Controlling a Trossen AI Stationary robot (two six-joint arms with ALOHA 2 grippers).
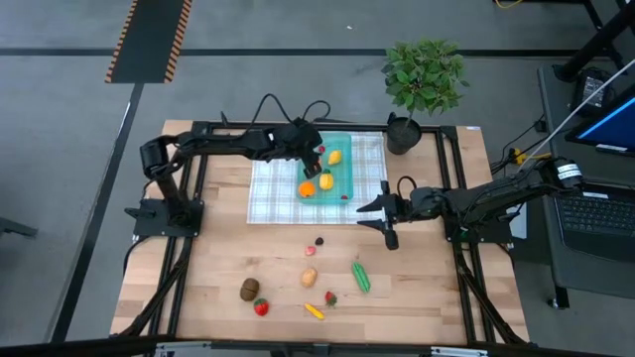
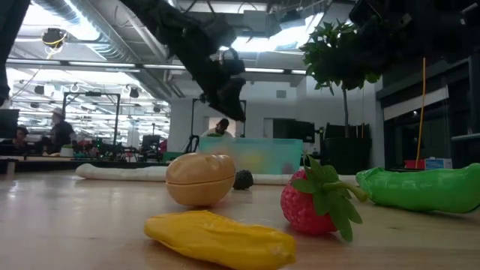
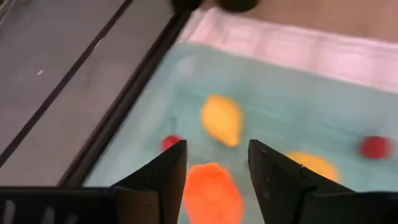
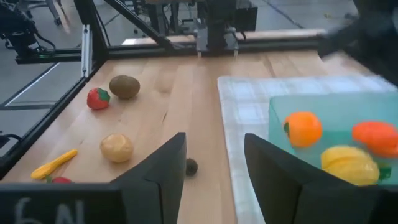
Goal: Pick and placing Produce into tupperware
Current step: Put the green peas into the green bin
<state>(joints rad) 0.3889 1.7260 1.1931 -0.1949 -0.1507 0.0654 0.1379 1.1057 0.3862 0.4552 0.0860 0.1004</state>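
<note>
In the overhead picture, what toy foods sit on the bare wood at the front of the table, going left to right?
Brown fuzzy kiwi → red strawberry → tan round potato → yellow banana-like piece → small red strawberry with green leaves → green cucumber.

Wood, cloth and plastic

Pale grained wooden desk; checked woven cloth; translucent smooth plastic tupperware; glossy plastic strawberry near the desk's front edge.
</note>
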